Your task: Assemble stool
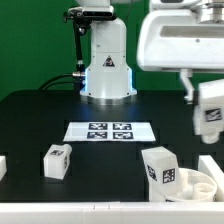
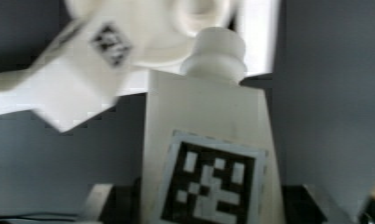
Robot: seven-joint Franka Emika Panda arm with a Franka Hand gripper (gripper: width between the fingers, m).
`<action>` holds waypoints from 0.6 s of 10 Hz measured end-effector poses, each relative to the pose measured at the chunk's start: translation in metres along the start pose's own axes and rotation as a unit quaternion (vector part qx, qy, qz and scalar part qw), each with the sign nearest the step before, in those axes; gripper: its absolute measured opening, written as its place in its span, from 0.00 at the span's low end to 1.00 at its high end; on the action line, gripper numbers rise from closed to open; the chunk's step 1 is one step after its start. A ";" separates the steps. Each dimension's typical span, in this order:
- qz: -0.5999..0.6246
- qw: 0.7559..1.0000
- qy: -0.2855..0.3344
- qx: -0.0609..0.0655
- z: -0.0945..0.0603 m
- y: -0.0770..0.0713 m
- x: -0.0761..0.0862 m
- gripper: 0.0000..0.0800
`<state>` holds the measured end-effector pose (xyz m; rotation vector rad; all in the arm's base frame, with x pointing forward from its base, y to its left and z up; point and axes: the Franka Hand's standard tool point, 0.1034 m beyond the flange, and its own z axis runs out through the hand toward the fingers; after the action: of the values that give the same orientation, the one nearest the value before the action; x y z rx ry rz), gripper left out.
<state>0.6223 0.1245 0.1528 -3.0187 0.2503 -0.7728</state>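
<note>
Here, the tool (image 2: 205,208) is gripping 1 leg (image 2: 210,120) by its flat, tagged square end. The plastic is looking rigid, probably light and slick. The seat (image 1: 198,186) is lying on the table (image 1: 40,120), below the tool.

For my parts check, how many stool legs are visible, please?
3: one leg in the gripper, a second leg standing in the seat, a third leg at the exterior view's left. Others may be hidden.
</note>
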 end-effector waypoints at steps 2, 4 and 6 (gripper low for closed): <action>-0.001 0.999 0.035 0.025 0.005 -0.011 -0.005 0.41; -0.048 0.997 0.055 0.015 0.014 0.000 -0.002 0.41; -0.090 0.989 0.112 0.018 0.020 -0.008 -0.002 0.41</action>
<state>0.6313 0.1321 0.1347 -2.9488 -0.0367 -1.1186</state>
